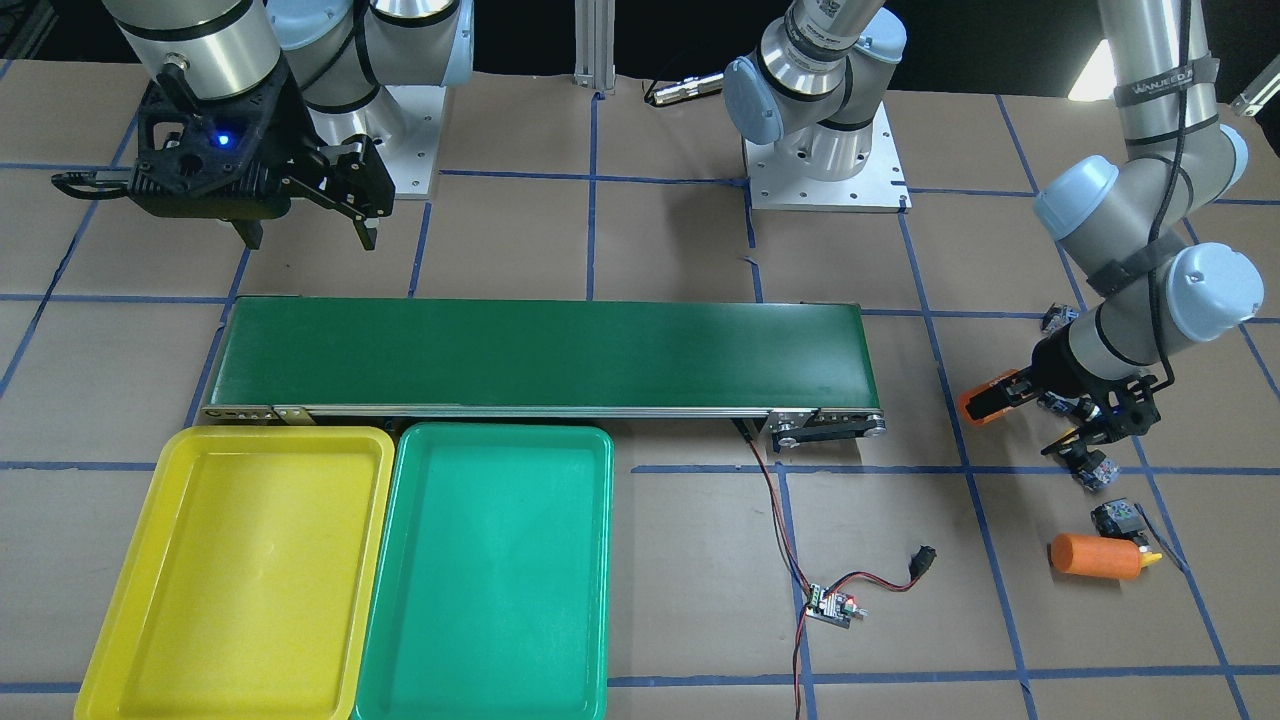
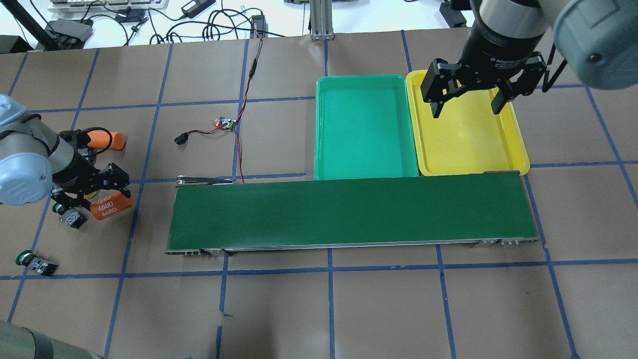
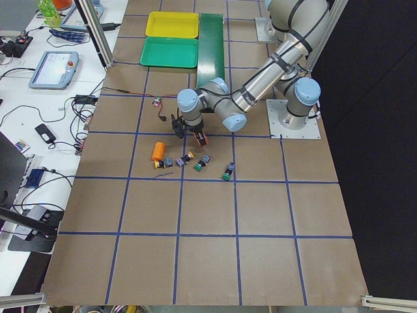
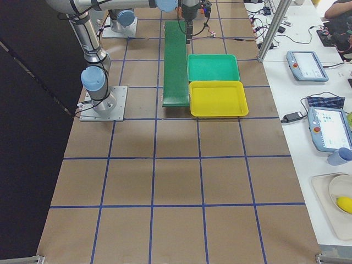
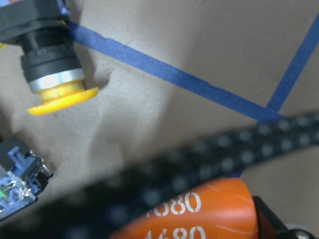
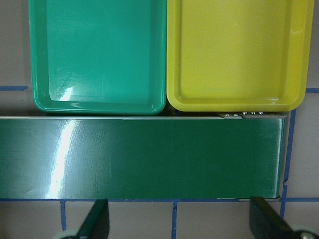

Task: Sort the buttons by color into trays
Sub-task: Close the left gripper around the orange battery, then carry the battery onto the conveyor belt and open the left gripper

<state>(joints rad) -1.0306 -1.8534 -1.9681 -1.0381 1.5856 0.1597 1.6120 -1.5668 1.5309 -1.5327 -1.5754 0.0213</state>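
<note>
There is one conveyor belt (image 2: 349, 212), with two trays against its long side: one green tray (image 2: 366, 127) and one yellow tray (image 2: 468, 144). Past the belt's end farthest from the trays lie four buttons: a green button (image 3: 201, 163), a second green button (image 3: 227, 173), a yellow button (image 3: 186, 157) and a second yellow button (image 3: 164, 163). There are also two cylinders there, an orange cylinder (image 2: 109, 141) and a second orange cylinder (image 2: 112, 207). One circuit board (image 2: 225, 124) lies off the belt's tray side.

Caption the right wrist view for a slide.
Green tray and yellow tray side by side, bordering the conveyor belt.

Glossy plastic yellow tray (image 6: 234, 55), glossy green tray (image 6: 94, 50), satin conveyor belt (image 6: 149, 157), matt paper tabletop (image 2: 384, 309)
</note>
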